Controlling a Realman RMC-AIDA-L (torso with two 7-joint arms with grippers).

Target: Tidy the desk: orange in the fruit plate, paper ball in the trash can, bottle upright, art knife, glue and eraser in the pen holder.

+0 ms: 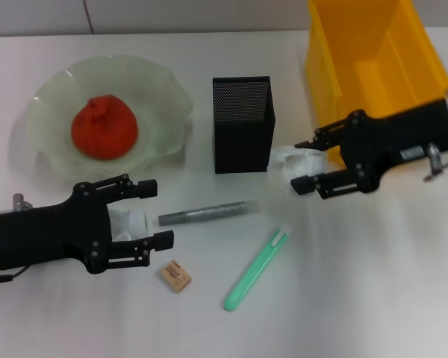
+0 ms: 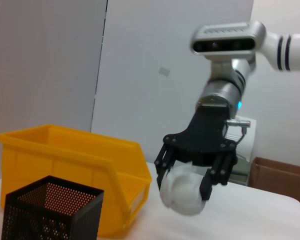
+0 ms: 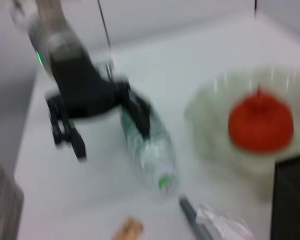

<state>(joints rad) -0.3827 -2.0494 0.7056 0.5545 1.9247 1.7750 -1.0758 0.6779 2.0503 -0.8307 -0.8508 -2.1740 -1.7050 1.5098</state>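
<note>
The orange (image 1: 104, 127) lies in the fruit plate (image 1: 52, 93) at the back left. My right gripper (image 1: 302, 162) is shut on the paper ball (image 1: 291, 158), between the pen holder (image 1: 243, 123) and the trash can (image 1: 373, 52); the left wrist view shows the ball (image 2: 182, 195) held just above the table. My left gripper (image 1: 158, 214) is open at the front left, its fingers on either side of the lying bottle (image 3: 150, 150), whose white end (image 1: 127, 221) shows between them. The eraser (image 1: 177, 275) lies in front of it.
A grey pen-shaped stick (image 1: 205, 212) lies in front of the pen holder. A green pen-shaped tool (image 1: 257, 268) lies slanted near the front middle. The trash can stands open at the back right.
</note>
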